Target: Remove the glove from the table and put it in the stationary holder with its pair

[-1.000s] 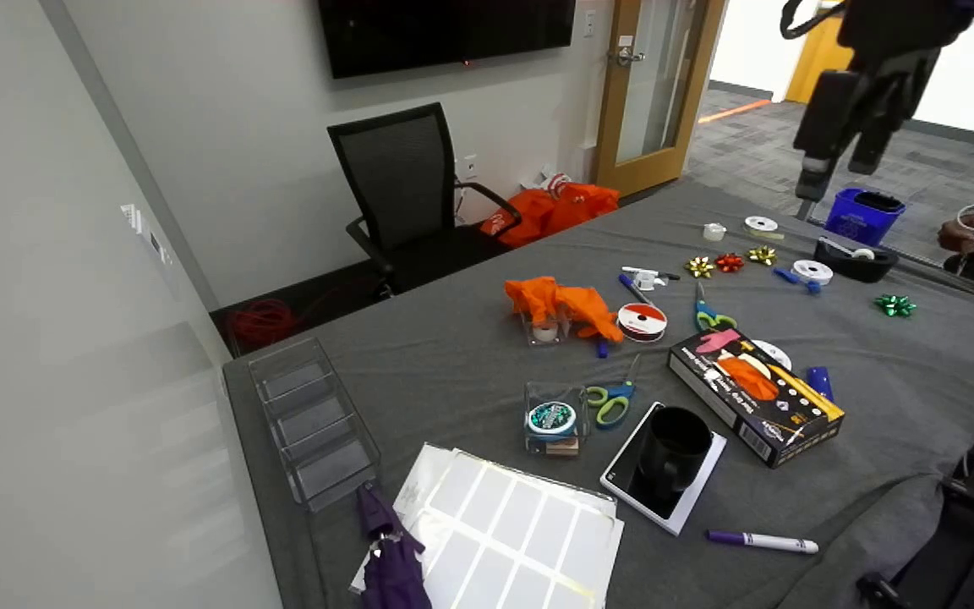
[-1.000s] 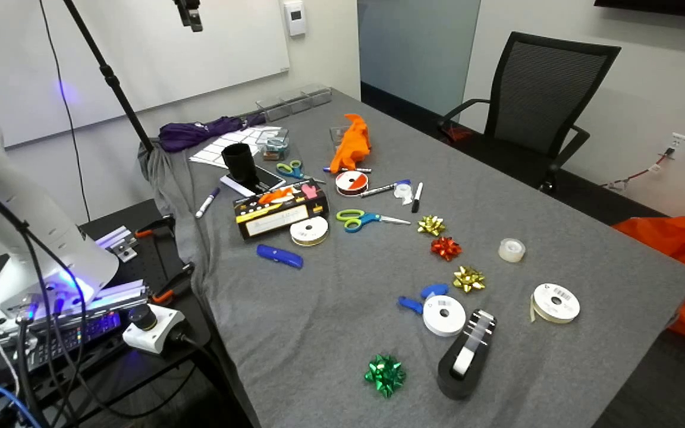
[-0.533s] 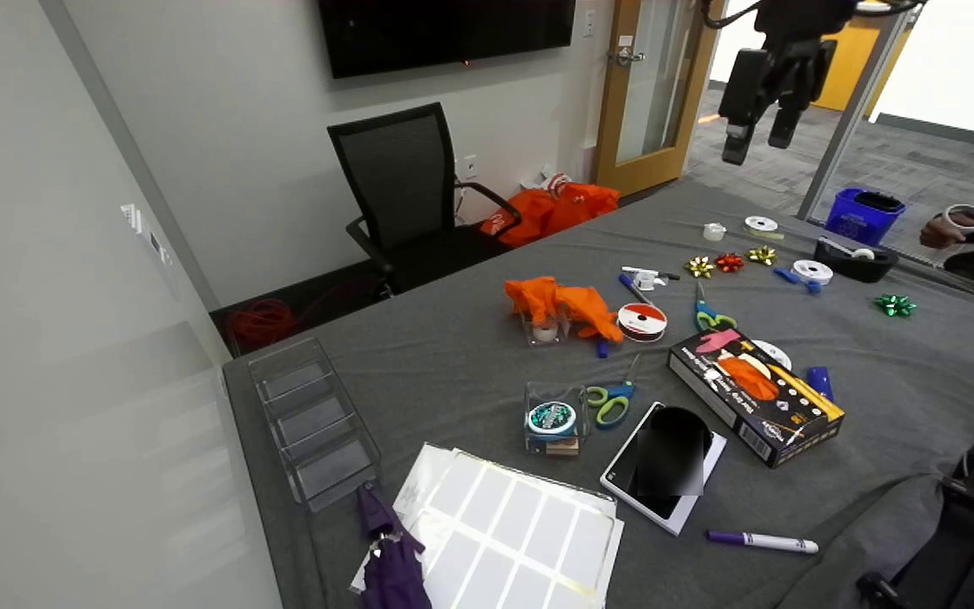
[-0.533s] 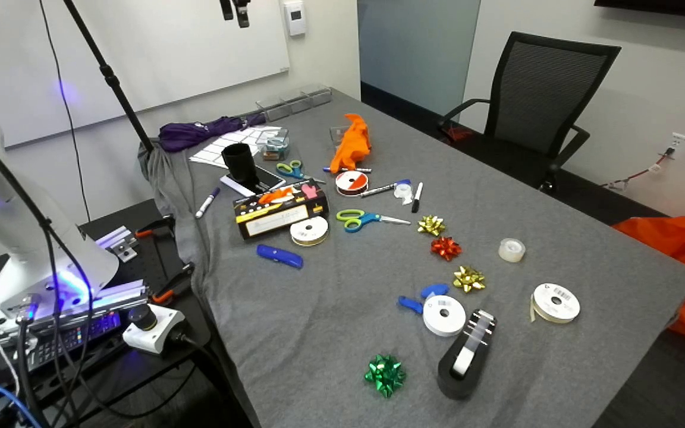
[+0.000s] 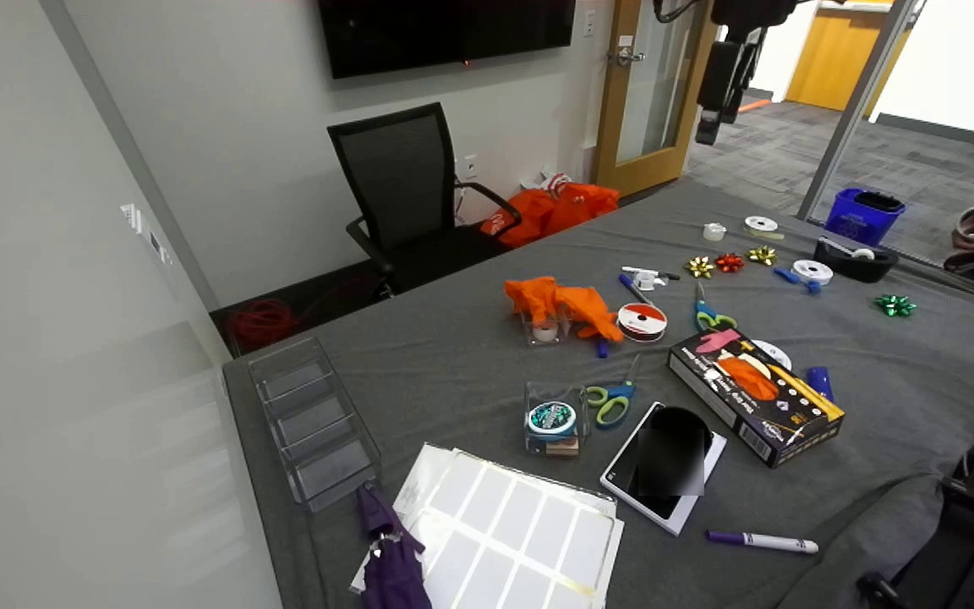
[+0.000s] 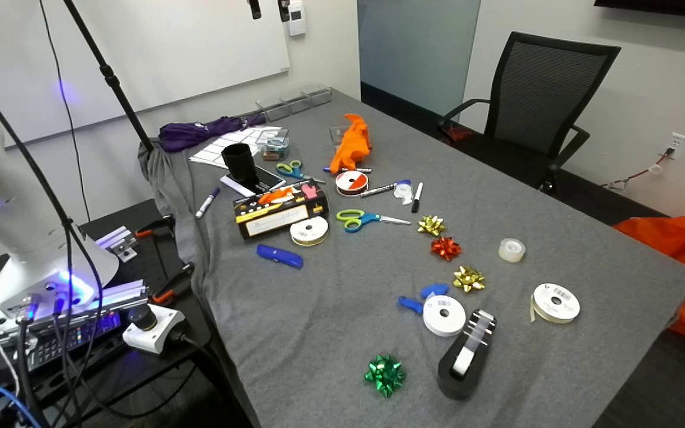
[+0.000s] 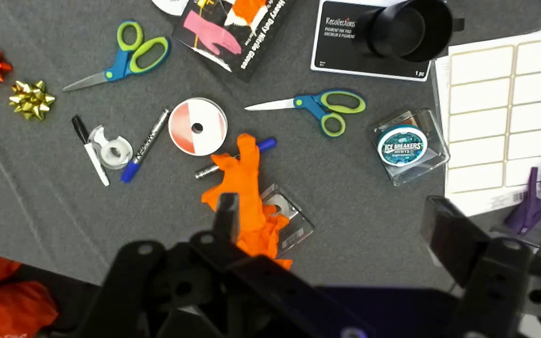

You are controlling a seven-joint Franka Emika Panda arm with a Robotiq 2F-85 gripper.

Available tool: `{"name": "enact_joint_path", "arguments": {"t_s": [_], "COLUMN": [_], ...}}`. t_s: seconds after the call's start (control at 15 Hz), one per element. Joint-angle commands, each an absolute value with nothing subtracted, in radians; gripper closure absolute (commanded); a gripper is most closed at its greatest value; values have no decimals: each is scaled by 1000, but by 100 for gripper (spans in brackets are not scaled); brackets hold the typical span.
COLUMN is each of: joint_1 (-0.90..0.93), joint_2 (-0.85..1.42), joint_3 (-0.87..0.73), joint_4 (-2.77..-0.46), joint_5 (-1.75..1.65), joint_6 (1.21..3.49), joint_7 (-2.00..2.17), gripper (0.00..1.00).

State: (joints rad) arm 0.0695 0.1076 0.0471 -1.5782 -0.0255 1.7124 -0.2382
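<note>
Orange glove material (image 5: 588, 311) lies in and over a small clear holder (image 5: 544, 336). Part of it hangs over the holder's side toward the ribbon spool and covers part of a blue marker. It also shows in an exterior view (image 6: 353, 145) and in the wrist view (image 7: 247, 197), with the clear holder (image 7: 297, 230) partly under it. I cannot tell where one glove ends and another begins. My gripper (image 7: 334, 205) is open and empty, high above the table. In the wrist view its left finger overlaps the glove from above. The gripper (image 6: 269, 9) is at the top edge in an exterior view.
A red-white ribbon spool (image 7: 197, 126), scissors (image 7: 322, 108) and a clear box with mints (image 7: 409, 148) lie around the gloves. A glove box (image 5: 756, 393), a black mug (image 6: 240, 161) and a clear divided tray (image 5: 315, 423) also stand on the table.
My gripper has moved left in one exterior view and right in the other, and has turned. It stays high. The gloves and holder have not moved. A person's hand at the edge shifted.
</note>
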Motion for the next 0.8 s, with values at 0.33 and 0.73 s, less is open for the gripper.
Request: {"name": "enact_joint_path", "arguments": {"t_s": [0.33,0.73], "joint_1": [64,10], "joint_2": [115,222], "joint_3": [54,42], "joint_4": [-1564,-1550], "joint_5": [-30,132], "joint_6": [1708,2004], "joint_7": [-248,-406], "gripper": [0,0]}}
